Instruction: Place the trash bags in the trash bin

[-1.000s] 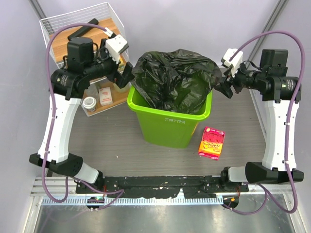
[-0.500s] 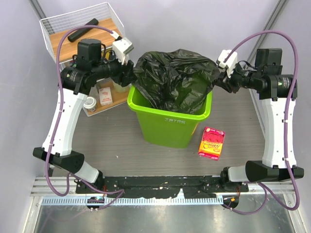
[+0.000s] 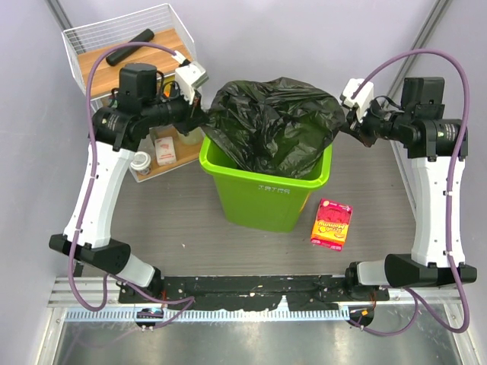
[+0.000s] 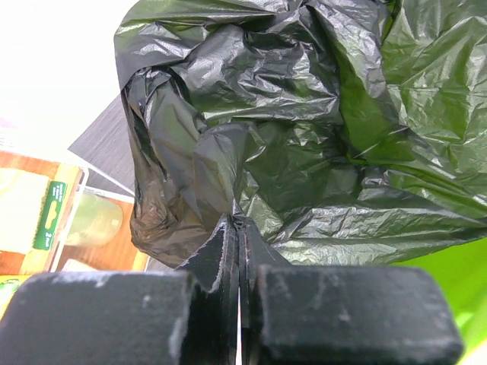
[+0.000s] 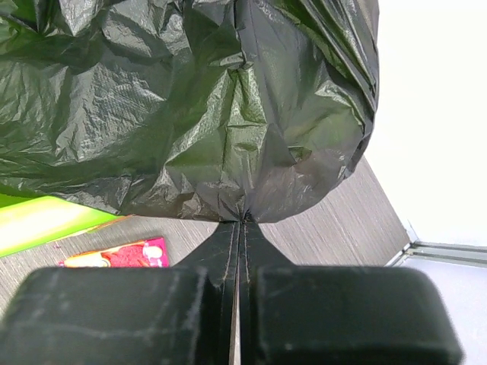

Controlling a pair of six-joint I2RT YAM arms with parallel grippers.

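The left arm (image 3: 95, 190) and right arm (image 3: 435, 198) have white shells, black joints and a purple cable (image 3: 426, 51) each. The left hand (image 4: 238, 232) and right hand (image 5: 242, 232) have scuffed matte-black fingers (image 4: 114, 319).

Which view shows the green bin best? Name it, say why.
Top external: the trash bin shows rim, front wall and lettering. Left wrist catches only a green sliver at lower right; right wrist, a strip at left.
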